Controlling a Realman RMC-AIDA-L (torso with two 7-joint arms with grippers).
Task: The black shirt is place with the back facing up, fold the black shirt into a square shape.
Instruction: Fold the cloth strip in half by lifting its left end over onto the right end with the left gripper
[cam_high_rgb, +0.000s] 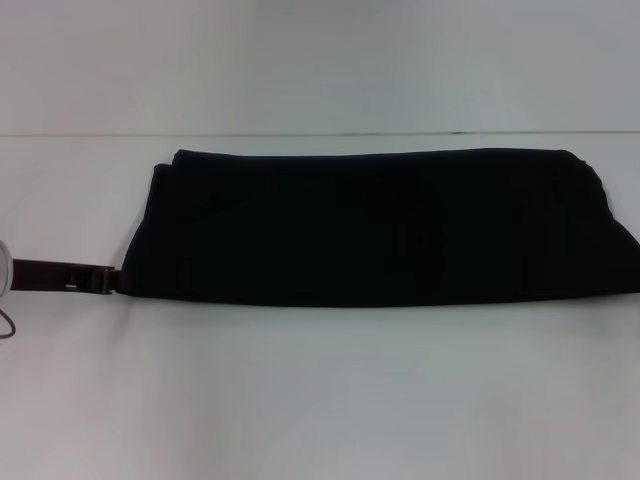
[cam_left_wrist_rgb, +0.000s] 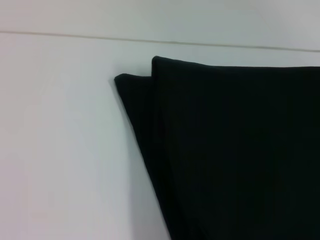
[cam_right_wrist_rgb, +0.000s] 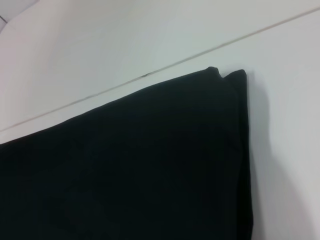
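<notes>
Black shirt (cam_high_rgb: 380, 230) lies folded into a long band across the white tabletop (cam_high_rgb: 320, 400), no lettering showing. Left gripper (cam_high_rgb: 100, 280) touches its left end; it is nearly closed.

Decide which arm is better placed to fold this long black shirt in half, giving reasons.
Probably left. In the head view the left gripper sits at the black shirt's near left corner, while the right gripper shows in no view.

Plain black soft fabric shirt (cam_high_rgb: 380, 230), no pattern, on smooth white flat table surface (cam_high_rgb: 320, 390); dark reddish-brown gripper finger (cam_high_rgb: 60, 275) at left.
</notes>
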